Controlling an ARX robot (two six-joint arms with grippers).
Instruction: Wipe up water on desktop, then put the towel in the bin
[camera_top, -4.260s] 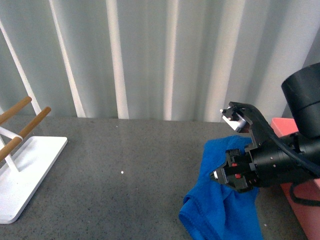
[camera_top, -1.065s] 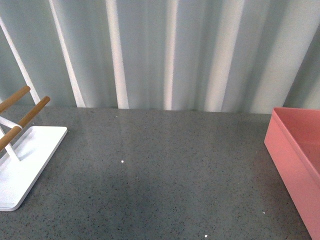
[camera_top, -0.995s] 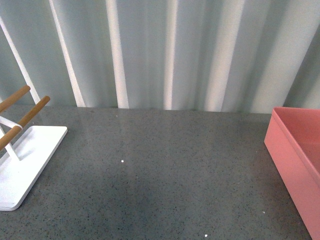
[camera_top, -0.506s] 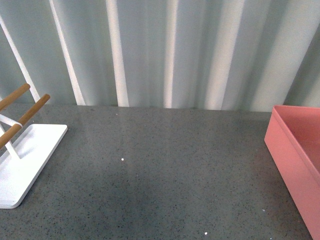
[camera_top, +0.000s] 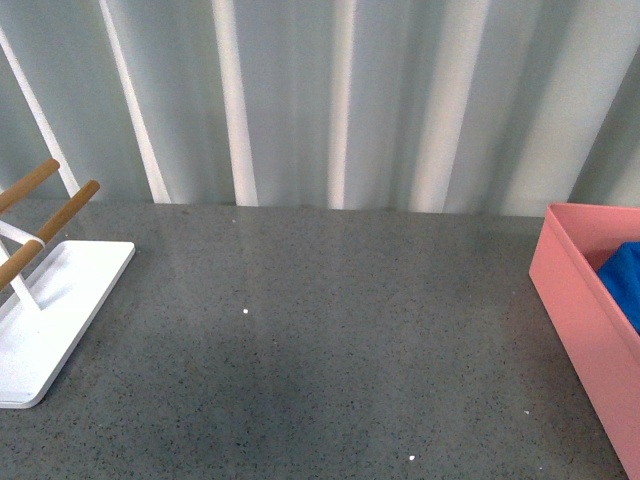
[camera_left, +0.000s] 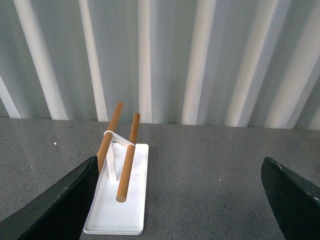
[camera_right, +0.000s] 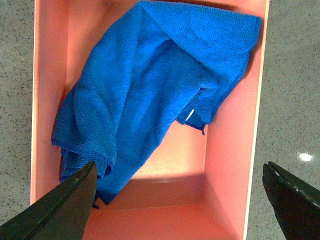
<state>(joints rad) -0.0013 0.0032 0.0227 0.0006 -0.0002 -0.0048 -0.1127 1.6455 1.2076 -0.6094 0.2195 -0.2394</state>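
And we look out over the worktop (camera_top: 330, 330), wide, dark and speckled, with no puddle that we can make out from the front view; a pale fleck or two, at about 6 and 9 o'clock of its middle, too small to call as water or glare. If a thin film is left, that is the first risk: the job would read as finished with the wiping half done.

Next in size, the bin (camera_top: 590, 330), salmon pink, sitting out at 3 o'clock on the worktop. Inside it lies the towel (camera_right: 150, 90), crumpled, one corner riding up against the wall, none of it draped over the rim as far as we see. From the front only a blue scrap (camera_top: 622, 285) shows above the near wall.

Our right gripper (camera_right: 180, 210) hangs over the bin with its jaws spread wide, holding nothing. The danger here, we judge, is a low retreat: a finger could snag a loop of terry and drag the cloth back out, or clip the bin wall and shove the box.

At 9 o'clock stands the white rack (camera_left: 120, 195) with its wooden rods. Our left gripper (camera_left: 180, 200) faces it, jaws wide, empty; a careless swing home could knock it.
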